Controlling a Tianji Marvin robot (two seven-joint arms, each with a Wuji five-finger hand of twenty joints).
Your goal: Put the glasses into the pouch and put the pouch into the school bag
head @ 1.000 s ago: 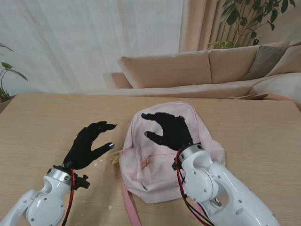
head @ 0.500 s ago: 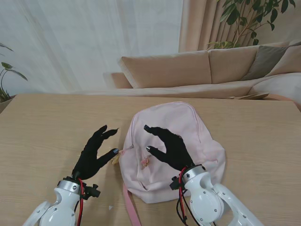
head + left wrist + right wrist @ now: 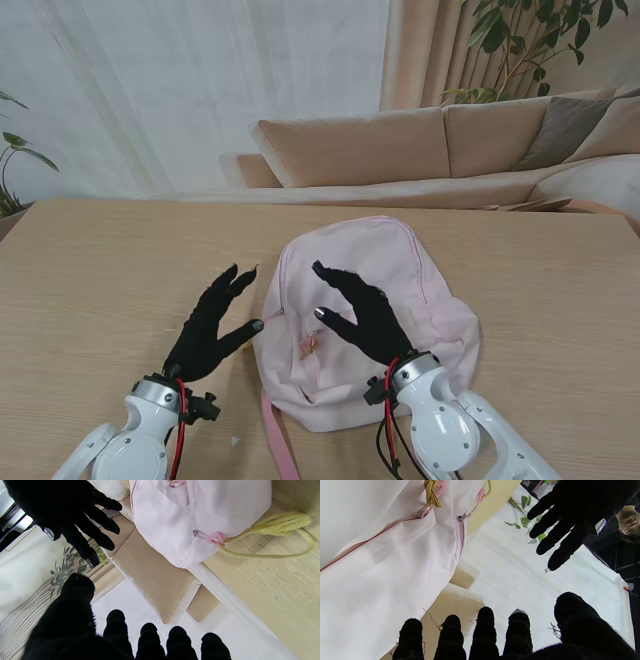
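A pale pink school bag (image 3: pixel 370 300) lies flat on the wooden table (image 3: pixel 100 260), its zips drawn shut. A yellow tassel cord (image 3: pixel 280 527) hangs from the side zip pull (image 3: pixel 212 538); another tassel (image 3: pixel 431 493) is on the front pocket zip. My left hand (image 3: pixel 210 325) hovers just left of the bag, fingers spread, holding nothing. My right hand (image 3: pixel 362 312) hovers over the bag's front, also open and empty. Neither the glasses nor the pouch shows in any view.
A pink strap (image 3: pixel 280 445) trails from the bag toward me. Small white specks (image 3: pixel 234 439) lie on the table near my left wrist. Beyond the far table edge stands a beige sofa (image 3: pixel 400 150), with plants at both sides.
Both hands pulled back toward me and lowered slightly. The right hand stayed over the bag; the left hand turned its fingers upward beside the bag.
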